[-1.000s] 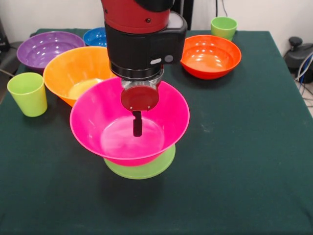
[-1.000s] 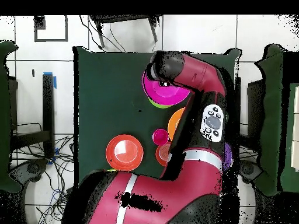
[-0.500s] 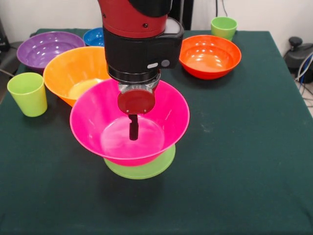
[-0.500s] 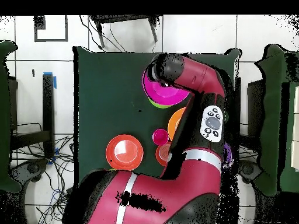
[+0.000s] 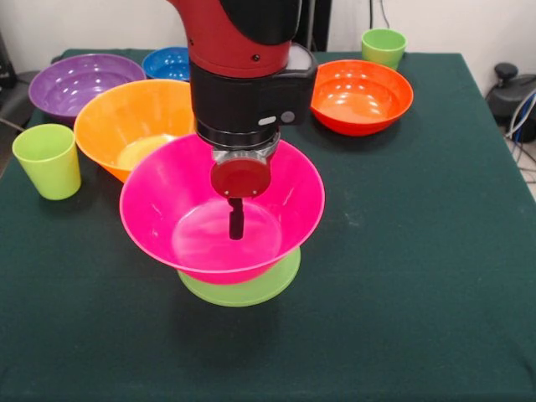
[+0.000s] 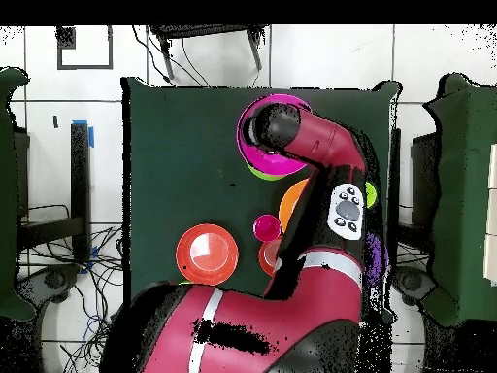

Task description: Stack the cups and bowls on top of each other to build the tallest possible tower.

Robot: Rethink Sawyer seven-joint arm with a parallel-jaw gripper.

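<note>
The arm comes down from above and its jaws (image 5: 236, 222) hang inside the big pink bowl (image 5: 167, 205), a single dark finger showing above the bowl's floor, so whether they are apart or together cannot be told from here. That pink bowl is the landmark: glossy, wide-mouthed, sitting on a lime green bowl (image 5: 251, 289) turned rim-down on the dark green counter (image 5: 419, 276), and together they make the tower so far; nothing is seen nested inside the pink one. Just behind the pink bowl and to its left stands the large yellow-orange bowl (image 5: 126, 126), beyond that the purple bowl (image 5: 71, 84) and the small blue bowl (image 5: 167, 60). Behind the pink bowl to the right sits the medium orange bowl (image 5: 362, 96), with a light green cup (image 5: 383, 46) further back, and another light green cup (image 5: 48, 161) well off to the left. These are thin, stiff, light plastic pieces by the look of them, slick on the surface, so a pinch over a rim wall seems the safest hold; a wide bowl perched on a small upturned base will likely tip if nudged off centre
</note>
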